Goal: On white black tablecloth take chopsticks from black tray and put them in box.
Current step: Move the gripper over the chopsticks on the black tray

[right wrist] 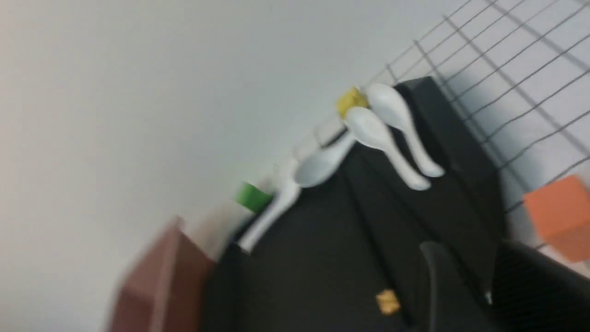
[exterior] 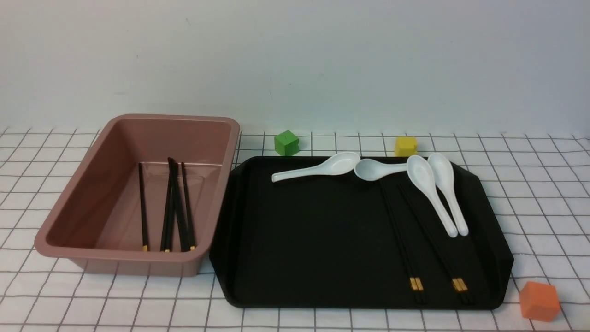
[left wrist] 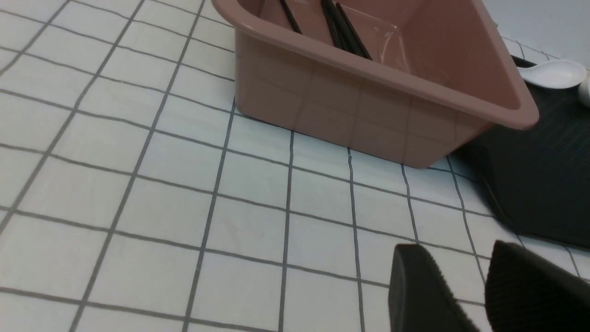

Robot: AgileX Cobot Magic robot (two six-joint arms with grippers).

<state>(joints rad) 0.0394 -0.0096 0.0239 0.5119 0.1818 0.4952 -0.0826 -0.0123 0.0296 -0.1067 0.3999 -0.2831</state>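
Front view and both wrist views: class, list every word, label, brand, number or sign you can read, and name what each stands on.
None can be read.
The pink-brown box, black tray, white spoons, chopsticks and checked tablecloth show no writing.
The green cube has a faint mark on top, too small to read.
The yellow cube and orange cube look blank.
The right wrist view is blurred.
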